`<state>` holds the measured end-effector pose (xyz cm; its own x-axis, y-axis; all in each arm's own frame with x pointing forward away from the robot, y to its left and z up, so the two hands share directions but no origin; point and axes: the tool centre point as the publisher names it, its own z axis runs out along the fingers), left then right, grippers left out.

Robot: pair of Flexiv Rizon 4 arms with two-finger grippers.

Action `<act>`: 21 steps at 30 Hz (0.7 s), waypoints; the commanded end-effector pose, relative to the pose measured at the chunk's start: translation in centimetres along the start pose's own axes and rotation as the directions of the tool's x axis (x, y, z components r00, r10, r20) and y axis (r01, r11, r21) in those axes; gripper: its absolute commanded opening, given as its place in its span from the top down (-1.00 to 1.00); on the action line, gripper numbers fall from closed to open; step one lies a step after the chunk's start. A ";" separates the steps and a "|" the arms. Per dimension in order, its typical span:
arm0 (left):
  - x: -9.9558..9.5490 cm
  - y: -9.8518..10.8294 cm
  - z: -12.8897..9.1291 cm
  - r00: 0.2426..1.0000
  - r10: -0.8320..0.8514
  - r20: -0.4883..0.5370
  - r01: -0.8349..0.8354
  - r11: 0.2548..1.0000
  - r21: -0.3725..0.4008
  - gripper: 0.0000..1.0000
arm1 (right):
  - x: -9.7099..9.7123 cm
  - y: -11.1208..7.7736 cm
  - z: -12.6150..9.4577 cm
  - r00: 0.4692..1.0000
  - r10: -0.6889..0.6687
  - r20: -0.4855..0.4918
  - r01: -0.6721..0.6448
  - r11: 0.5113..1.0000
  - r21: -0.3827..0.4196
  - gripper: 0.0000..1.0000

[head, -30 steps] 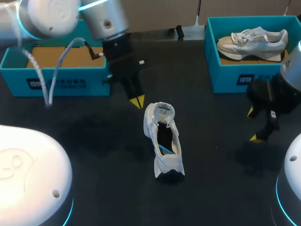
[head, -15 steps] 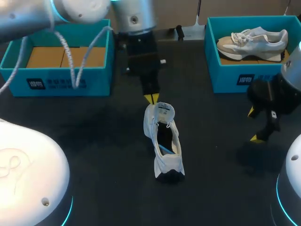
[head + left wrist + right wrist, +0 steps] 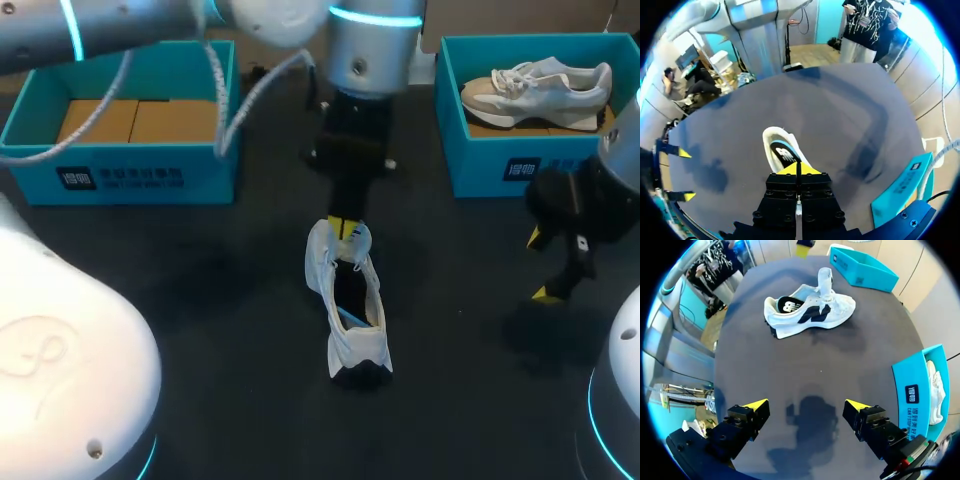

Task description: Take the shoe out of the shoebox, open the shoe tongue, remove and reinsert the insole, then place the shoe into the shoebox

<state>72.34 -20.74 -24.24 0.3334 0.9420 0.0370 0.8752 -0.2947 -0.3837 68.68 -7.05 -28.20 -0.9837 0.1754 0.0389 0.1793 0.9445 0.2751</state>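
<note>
A white shoe [image 3: 347, 300] stands on the dark table, its tongue [image 3: 346, 236] raised and a dark insole [image 3: 350, 292] showing inside. My left arm reaches past the middle. Its gripper [image 3: 345, 229] is shut, with the yellow tips right over the tongue; whether they touch it is unclear. In the left wrist view the gripper [image 3: 797, 169] has nothing between its tips and the shoe [image 3: 781, 150] lies just ahead. My right gripper [image 3: 541, 266] hangs open to the right of the shoe. Its wrist view shows the gripper [image 3: 806, 405] empty and the shoe [image 3: 810, 310] side-on, well ahead.
A blue shoebox [image 3: 500, 170] at the back right holds a second pale shoe [image 3: 535, 92]. Another blue box [image 3: 130, 175] at the back left holds brown cardboard. Bare dark table surrounds the shoe on the left and front.
My left arm swept to the right, from beside the back-left box to above the shoe's tongue, gripper still shut. The right arm and the shoe stayed put.
</note>
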 end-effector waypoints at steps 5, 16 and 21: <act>-0.6 0.2 0.6 0.996 0.000 -0.087 0.000 1.000 0.001 1.00 | 0.2 -0.1 0.0 1.000 0.000 0.004 0.000 1.000 0.001 -1.00; -1.0 0.8 3.7 0.992 0.039 -0.122 -0.037 0.999 0.020 1.00 | 0.2 -0.1 0.0 1.000 0.000 0.004 0.000 1.000 0.001 -1.00; -1.0 0.8 3.7 0.992 0.039 -0.122 -0.037 0.999 0.020 1.00 | 0.2 -0.1 0.0 1.000 0.000 0.004 0.000 1.000 0.001 -1.00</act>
<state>71.35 -21.33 -28.02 0.4063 0.9039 0.1338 0.8550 -0.3244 -0.4046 68.66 -7.07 -28.19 -0.9838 0.1751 0.0386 0.1790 0.9444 0.2759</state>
